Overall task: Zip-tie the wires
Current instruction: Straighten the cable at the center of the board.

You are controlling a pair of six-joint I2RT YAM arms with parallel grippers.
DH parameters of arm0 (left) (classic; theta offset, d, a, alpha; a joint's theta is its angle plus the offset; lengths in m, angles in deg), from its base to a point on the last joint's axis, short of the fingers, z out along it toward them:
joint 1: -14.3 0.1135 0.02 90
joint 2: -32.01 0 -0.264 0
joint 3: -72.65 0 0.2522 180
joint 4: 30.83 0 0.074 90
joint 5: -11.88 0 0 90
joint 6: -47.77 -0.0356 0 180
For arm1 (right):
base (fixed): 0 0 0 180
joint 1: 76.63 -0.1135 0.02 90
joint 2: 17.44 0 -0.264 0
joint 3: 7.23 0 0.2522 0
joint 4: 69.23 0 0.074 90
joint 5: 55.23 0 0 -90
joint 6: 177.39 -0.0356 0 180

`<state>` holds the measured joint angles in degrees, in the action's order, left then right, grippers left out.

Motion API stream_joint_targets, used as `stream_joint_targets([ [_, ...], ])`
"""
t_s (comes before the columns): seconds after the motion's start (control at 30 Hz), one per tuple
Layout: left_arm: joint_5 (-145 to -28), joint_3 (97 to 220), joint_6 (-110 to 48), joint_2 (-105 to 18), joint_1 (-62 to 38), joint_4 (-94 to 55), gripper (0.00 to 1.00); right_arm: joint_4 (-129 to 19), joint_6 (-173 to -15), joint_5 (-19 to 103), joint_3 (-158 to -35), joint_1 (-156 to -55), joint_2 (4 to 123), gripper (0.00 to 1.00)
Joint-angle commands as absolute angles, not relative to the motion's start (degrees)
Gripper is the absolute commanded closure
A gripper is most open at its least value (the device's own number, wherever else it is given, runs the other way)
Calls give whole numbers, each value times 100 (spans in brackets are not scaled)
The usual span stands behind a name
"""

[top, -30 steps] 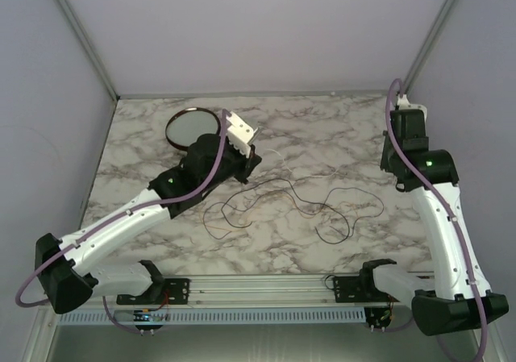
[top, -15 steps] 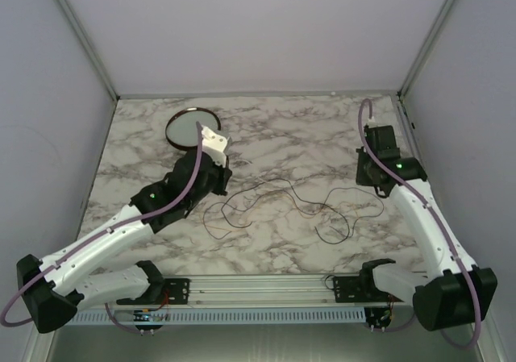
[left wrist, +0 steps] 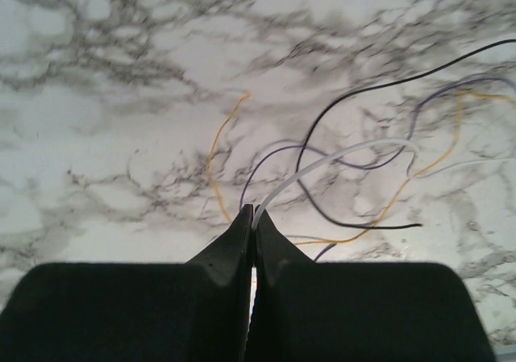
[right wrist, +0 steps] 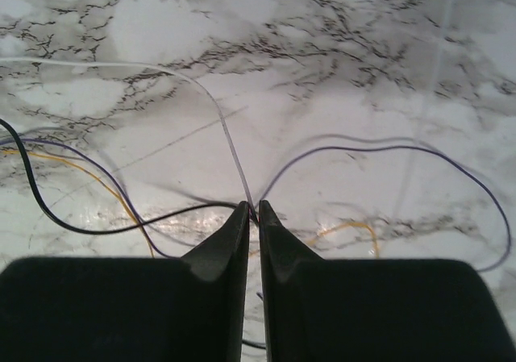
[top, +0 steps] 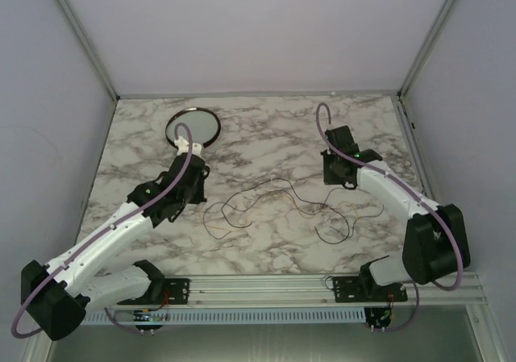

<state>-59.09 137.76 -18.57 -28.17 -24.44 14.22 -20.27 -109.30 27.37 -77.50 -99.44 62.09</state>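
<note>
Firmly pressed together, the fingers of the left hand pinch one end of the zip tie. This white strip leaves the fingertips and arcs toward the upper right of the left wrist view. There it crosses the wires, thin black, purple and orange strands that loop over the right half of that frame on the marble table. The right hand has its fingers all but together, with a slim gap showing between them. A pale thin strand and a purple wire run right up to its tips, but whether either is pinched I cannot tell. In the right wrist view a black strand sweeps in from the left edge toward the same tips, with orange strands near it. From above, the left hand sits left of centre at the left end of the tangle and the right hand sits right of centre by its upper right part. The wires sprawl in loose loops between them across the middle of the frame. A round dark-rimmed dish lies in the upper left, just beyond the left wrist.
</note>
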Motion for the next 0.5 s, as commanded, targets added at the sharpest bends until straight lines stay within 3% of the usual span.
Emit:
stream_joint_targets([
  [0.0,-6132,13520,-1565,-2769,-2095,1777,100,-2571,-11059,2774,-7921,-10184,6537,92],
  [0.3,-6629,12916,-1541,-3070,-1572,1230,100,-2717,-11069,2669,-8018,-10378,7144,90],
  [0.47,-6723,12663,-1469,-3465,-1386,1124,100,-2465,-11187,2500,-8069,-10372,7220,74],
])
